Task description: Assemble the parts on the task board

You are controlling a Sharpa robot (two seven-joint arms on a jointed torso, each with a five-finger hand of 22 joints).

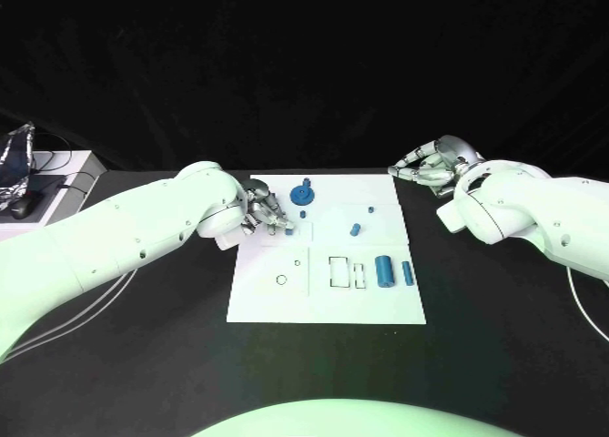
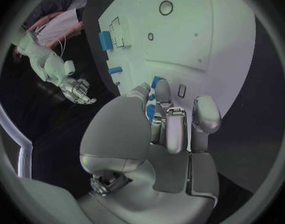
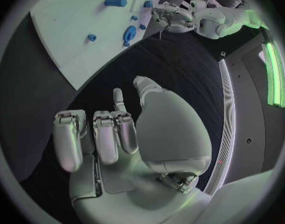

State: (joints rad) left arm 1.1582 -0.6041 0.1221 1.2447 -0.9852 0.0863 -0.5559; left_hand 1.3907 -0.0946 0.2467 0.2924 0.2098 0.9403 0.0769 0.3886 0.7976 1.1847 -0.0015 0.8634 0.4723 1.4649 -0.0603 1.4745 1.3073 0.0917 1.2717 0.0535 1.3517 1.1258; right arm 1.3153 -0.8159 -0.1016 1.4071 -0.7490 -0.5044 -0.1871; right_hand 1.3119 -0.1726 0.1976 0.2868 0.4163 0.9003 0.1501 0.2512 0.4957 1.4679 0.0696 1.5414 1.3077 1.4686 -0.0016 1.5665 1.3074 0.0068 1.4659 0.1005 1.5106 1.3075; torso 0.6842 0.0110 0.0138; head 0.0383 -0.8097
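The white task board (image 1: 330, 300) lies in the middle of the black table. My left hand (image 1: 265, 215) is over the board's far left part, its fingers part open above a small blue part (image 2: 150, 110), not yet holding it. A blue gear-like part (image 1: 301, 194) stands just beyond it. Two blue cylinders (image 1: 383, 269) lie at the board's right, beside a white piece (image 1: 360, 273) and a rectangular slot (image 1: 339, 271). Small blue pegs (image 1: 357, 228) sit near the middle. My right hand (image 1: 429, 166) hovers off the board's far right corner, fingers (image 3: 95, 139) curled in, holding nothing.
A metal device with cables (image 1: 15, 177) stands on a white box at the table's far left. Two small ring marks (image 1: 298, 264) sit on the board's left half. Bare black table (image 1: 514, 346) surrounds the board.
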